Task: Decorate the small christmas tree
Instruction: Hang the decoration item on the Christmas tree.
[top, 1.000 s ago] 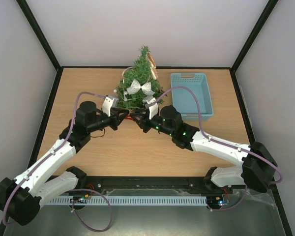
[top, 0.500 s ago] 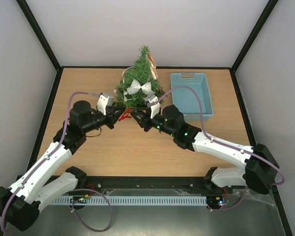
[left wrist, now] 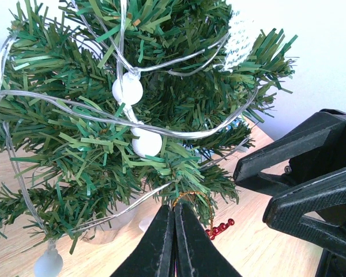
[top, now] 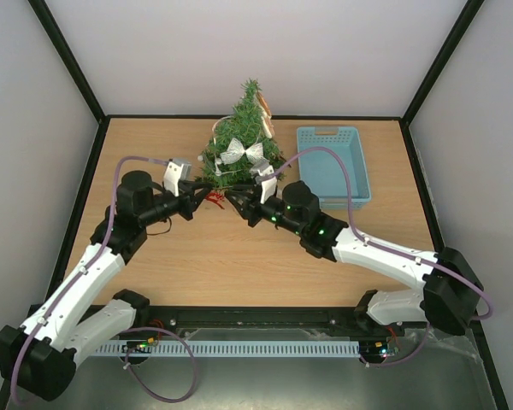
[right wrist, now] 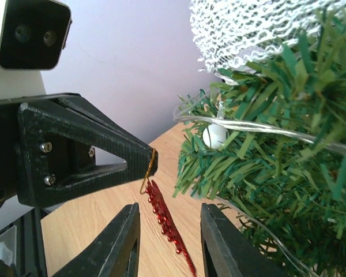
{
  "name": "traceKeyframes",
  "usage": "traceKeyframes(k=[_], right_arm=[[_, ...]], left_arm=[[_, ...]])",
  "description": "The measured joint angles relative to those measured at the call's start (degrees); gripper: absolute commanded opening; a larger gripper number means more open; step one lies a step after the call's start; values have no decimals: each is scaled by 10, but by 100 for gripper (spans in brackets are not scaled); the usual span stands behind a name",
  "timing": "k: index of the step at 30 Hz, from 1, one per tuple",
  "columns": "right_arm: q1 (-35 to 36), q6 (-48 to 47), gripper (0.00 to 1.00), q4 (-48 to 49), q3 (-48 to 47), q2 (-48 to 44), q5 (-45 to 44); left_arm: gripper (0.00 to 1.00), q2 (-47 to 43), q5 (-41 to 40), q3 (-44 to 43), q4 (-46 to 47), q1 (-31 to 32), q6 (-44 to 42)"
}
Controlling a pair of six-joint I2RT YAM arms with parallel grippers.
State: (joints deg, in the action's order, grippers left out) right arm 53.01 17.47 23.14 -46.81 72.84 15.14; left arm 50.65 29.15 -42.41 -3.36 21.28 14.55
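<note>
Right now the left gripper (left wrist: 174, 214) has its two black fingers pressed flat together, and pinched at their very tips is a thin gold loop (right wrist: 148, 167); from that loop a red bead ornament (right wrist: 164, 222) hangs down just below the tips. Directly ahead of and above those tips stands the small christmas tree (top: 244, 137), its lower front branches so near that they fill the left wrist view. A clear light string (left wrist: 161, 134) with round white bulbs winds through them. Facing it tip to tip, the right gripper (top: 232, 198) holds its jaws partly apart with nothing clamped. The red beads dangle in front of the gap between its fingers, and I cannot tell whether they touch either one. Seen from the right gripper, the tree is close on its right side and the left gripper's fingers come in from its left. A white mesh bow (right wrist: 248, 29) sits on the branches above its fingers. Both grippers meet low at the near side of the tree, just above the wooden table (top: 239, 256). Well off behind the right gripper's wrist, beside the tree, lies a light blue basket (top: 332, 166)
</note>
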Motion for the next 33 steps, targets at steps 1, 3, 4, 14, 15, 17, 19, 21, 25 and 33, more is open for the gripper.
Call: traceKeyframes(k=[1, 3, 4, 14, 15, 17, 19, 21, 25, 33], right_arm=[[0, 1, 27, 2, -1, 2, 2], [0, 7, 27, 6, -6, 9, 6], [0, 10, 27, 8, -8, 12, 9], [0, 25, 27, 16, -19, 33, 21], [0, 25, 27, 15, -22, 36, 21], [0, 25, 27, 16, -26, 40, 23], [0, 26, 27, 16, -26, 42, 25], [0, 26, 26, 16, -26, 42, 25], [0, 25, 21, 16, -29, 47, 25], [1, 23, 2, 16, -32, 50, 18]], left_arm=[[2, 1, 3, 0, 0, -1, 0], [2, 4, 10, 0, 1, -4, 0], [2, 5, 15, 0, 1, -4, 0], [2, 14, 44, 0, 13, -5, 1], [2, 15, 46, 0, 14, -5, 1], [2, 17, 49, 0, 15, -5, 2], [3, 19, 52, 0, 19, -5, 3], [2, 20, 54, 0, 22, -5, 3], [2, 21, 57, 0, 27, -5, 5], [2, 23, 60, 0, 28, -7, 5]])
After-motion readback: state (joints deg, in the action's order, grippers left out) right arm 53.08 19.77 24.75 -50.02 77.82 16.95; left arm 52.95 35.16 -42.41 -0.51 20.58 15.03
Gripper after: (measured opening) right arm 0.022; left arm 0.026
